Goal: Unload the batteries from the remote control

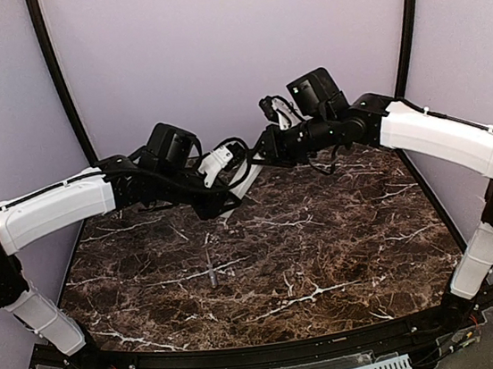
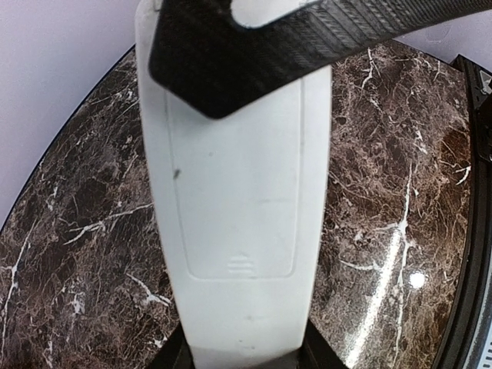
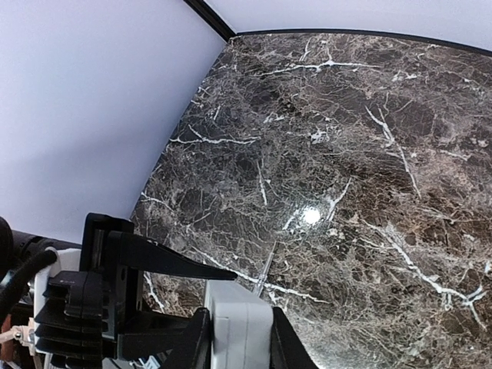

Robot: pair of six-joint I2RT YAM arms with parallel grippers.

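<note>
Remote control (image 1: pixel 250 179) above marble table (image 1: pixel 327 255)

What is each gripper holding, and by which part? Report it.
Both hold the remote control: left gripper on one end, right gripper on the opposite end.

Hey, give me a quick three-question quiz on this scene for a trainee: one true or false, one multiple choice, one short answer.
1. True or false: the battery cover is already off the remote control.
2. Where is the thin grey tool? A) lying on the table B) hanging off the table edge C) lying across the remote control
3. Is the remote control resting on the table or held above it?
Key: 1 false, the cover is still in place. 2 A. 3 Held above it, with the left gripper clamped on one end and the right gripper on the other.
</note>
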